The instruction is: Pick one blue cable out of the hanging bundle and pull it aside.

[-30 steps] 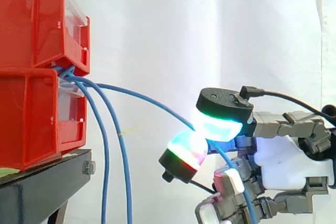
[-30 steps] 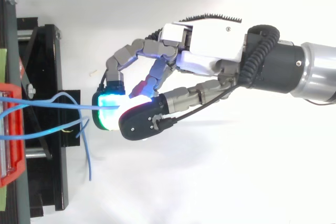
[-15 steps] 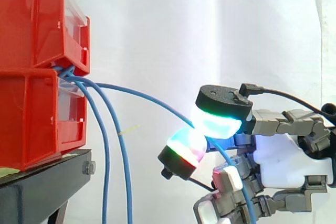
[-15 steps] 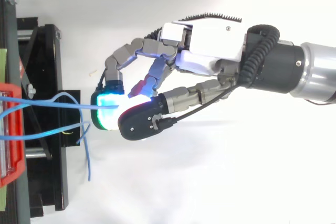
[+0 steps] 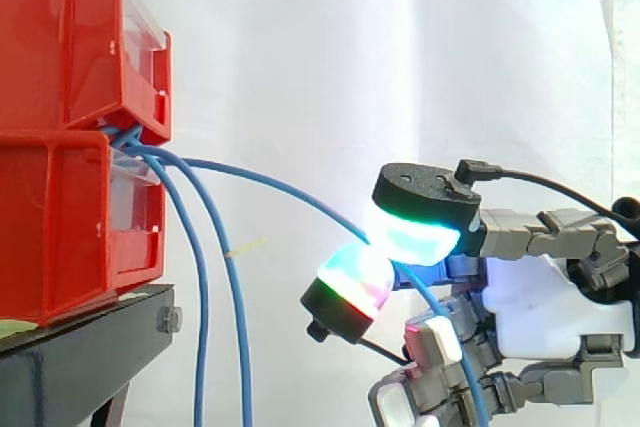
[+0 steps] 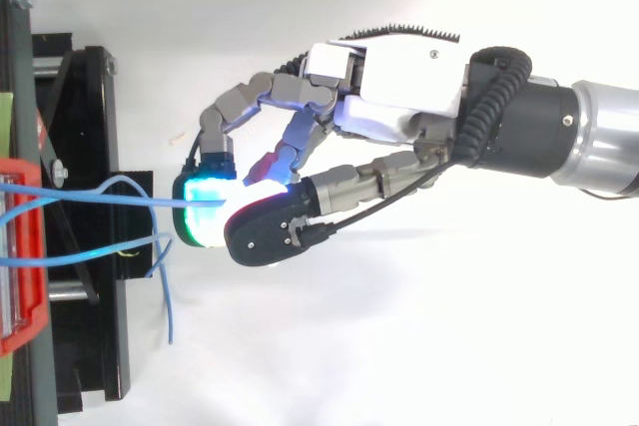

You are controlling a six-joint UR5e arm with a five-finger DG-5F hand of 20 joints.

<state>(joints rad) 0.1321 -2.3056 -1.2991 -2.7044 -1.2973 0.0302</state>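
Start at the fingertips (image 5: 410, 235). Two glowing pads, the upper one cyan and green and the lower one magenta and red, are pressed together on one blue cable (image 5: 285, 190), so you have it pinched between them. The other fingers curl under the palm. Below the pinch the cable runs on downward past them, though from this angle it is hard to say whether it touches them.

Your hand (image 6: 399, 97) reaches in from the right in both views. From above, the green pad sits just off the edge of the stand, with the held cable running almost straight into it.

From the pinch the cable climbs back leftward in a long shallow arc. It is drawn well away from the rest of the bundle (image 5: 203, 307), whose two cables drop nearly straight down just beside the stand.

All the cables come out of the gap between the two stacked red bins (image 5: 60, 67). The bins sit on the black stand (image 5: 85, 357), with the white curtain (image 5: 400, 47) behind.
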